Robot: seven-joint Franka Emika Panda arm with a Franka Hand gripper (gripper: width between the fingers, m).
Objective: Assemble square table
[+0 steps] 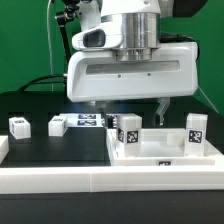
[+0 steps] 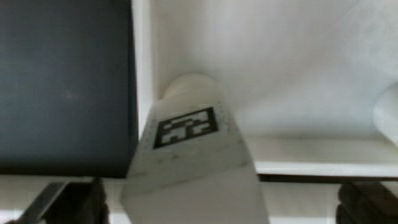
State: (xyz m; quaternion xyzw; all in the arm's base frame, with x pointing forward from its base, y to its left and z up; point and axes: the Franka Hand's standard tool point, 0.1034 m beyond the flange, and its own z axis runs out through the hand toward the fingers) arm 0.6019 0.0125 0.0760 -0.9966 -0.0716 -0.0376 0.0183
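Pincer [image 1: 129, 108]: jaws spread wide, nothing held, hovering above the counter [image 1: 60, 150]. Directly beneath it, between the fingers and touching neither, stands a tagged leg [image 1: 128, 133] at the edge of the slab [image 1: 165, 152]; whether it stands on the slab or just beside it cannot be told. A second leg [image 1: 194, 130] stands to one side of the pincer, and a third leg [image 1: 57, 125] well off to the other side. Judged handling: the leg is rigid, light, smooth plastic, so it is likely to slip or tip. Grip it squarely across two flat opposite faces, mid-height.
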